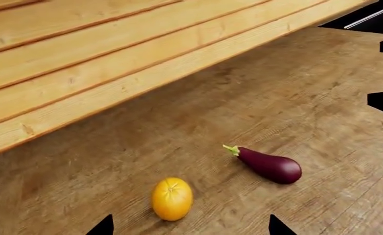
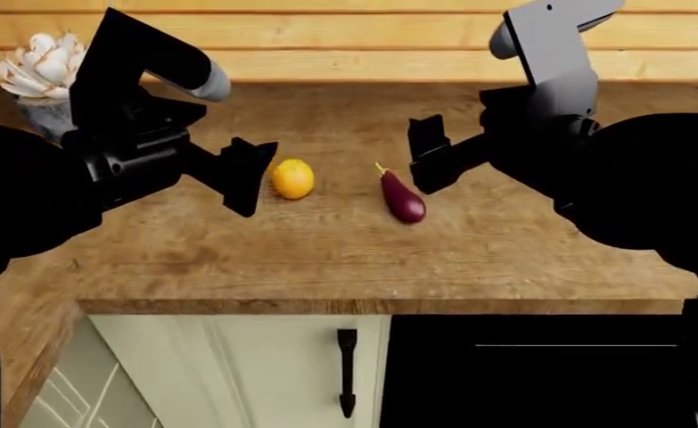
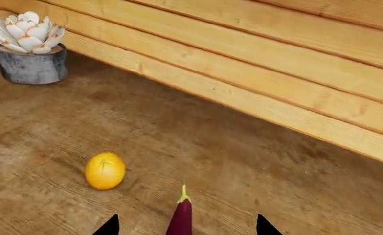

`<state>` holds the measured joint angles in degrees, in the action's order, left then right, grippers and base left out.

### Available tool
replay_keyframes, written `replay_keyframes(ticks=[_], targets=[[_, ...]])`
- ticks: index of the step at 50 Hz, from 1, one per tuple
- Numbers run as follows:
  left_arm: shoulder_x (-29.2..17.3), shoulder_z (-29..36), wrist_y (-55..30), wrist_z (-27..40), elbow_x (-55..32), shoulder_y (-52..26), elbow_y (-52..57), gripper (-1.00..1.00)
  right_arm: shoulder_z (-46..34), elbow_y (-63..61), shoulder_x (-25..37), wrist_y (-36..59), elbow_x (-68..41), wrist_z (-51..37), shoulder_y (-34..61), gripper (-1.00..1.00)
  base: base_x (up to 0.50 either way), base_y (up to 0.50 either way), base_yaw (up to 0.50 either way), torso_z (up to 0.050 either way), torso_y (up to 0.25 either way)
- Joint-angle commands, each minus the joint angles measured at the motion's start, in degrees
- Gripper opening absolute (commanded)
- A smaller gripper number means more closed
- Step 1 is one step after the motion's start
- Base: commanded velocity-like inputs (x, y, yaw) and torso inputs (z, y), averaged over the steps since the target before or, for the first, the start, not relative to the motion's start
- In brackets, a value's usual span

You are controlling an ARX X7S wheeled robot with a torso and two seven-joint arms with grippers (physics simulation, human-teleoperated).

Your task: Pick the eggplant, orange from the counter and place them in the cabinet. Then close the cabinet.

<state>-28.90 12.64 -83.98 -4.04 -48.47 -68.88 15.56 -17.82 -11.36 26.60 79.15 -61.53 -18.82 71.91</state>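
Observation:
The orange (image 2: 292, 178) and the dark-purple eggplant (image 2: 404, 198) lie side by side on the brown wooden counter (image 2: 324, 259). My left gripper (image 2: 249, 176) is open just left of the orange, above the counter; in the left wrist view the orange (image 1: 172, 199) lies between the open fingertips (image 1: 103, 226), with the eggplant (image 1: 269, 165) off to one side. My right gripper (image 2: 425, 164) is open just right of the eggplant's stem end; in the right wrist view the eggplant (image 3: 181, 218) lies between the fingertips (image 3: 261, 226) and the orange (image 3: 105, 170) beyond. No cabinet interior shows.
A pale plank wall (image 2: 361, 40) runs behind the counter. A potted white succulent (image 2: 39, 76) stands at the back left, also in the right wrist view (image 3: 29, 49). Below the counter's front edge are cream cabinet doors with a black handle (image 2: 346, 370) and a dark appliance front (image 2: 539, 374).

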Motion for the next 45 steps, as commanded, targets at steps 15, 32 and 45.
replay_keyframes(ticks=[15,32,45], targets=[[-0.4,-0.2,-0.3,1.7,-2.6,-0.2,1.2,1.00,-1.2,-1.4,1.0,-1.3,-0.8,-0.1,0.4,1.00,0.33,0.00,0.00,0.000,0.000],[-1.3,0.0,-0.1,2.6,-4.2,0.3,1.9,1.00,-1.4,-2.1,1.0,-0.9,-1.9,-1.3,0.6,1.00,0.32,0.00,0.00,0.000,0.001],[-1.7,-0.2,-0.1,3.4,-5.8,0.6,2.5,1.00,-1.6,-2.5,1.2,-0.7,-2.8,-2.0,1.0,1.00,0.28,0.00,0.00,0.000,0.001]])
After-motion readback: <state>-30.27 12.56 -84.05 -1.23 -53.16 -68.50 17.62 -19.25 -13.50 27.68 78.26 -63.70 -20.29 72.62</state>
